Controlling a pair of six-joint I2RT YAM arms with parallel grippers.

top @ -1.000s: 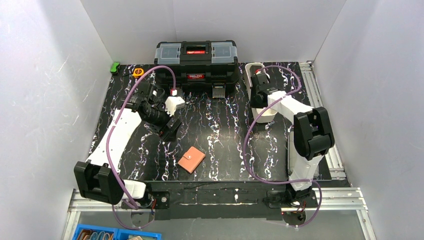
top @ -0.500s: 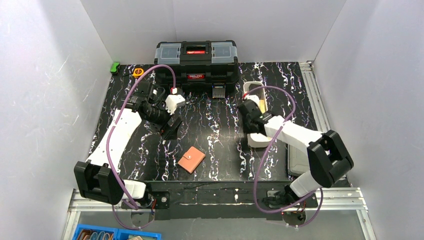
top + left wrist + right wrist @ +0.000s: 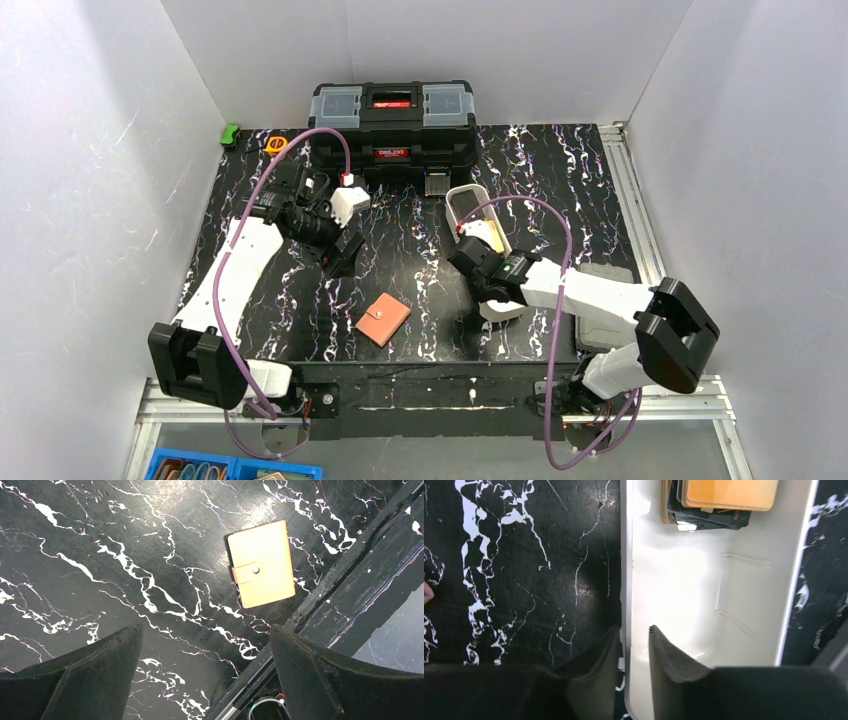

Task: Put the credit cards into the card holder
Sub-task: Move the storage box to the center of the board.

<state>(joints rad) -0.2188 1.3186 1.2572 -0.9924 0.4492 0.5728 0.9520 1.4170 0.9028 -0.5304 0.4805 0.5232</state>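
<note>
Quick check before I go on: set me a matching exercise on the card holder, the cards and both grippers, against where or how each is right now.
Things:
1. tan-pink leather card holder
2. stack of credit cards, yellow-orange on top
3. left gripper
4. right gripper

States:
A. fingers astride the wall of the long white oval tray
B. lying in the tray
C. snapped shut, flat on the black marbled table
D. wide open, holding nothing

Pairs: 1-C, 2-B, 3-D, 4-A

table [image 3: 420, 250]: black, white veins | card holder [image 3: 261, 564]: tan | tray [image 3: 684, 580]: white | credit cards [image 3: 729, 492]: orange, black
</note>
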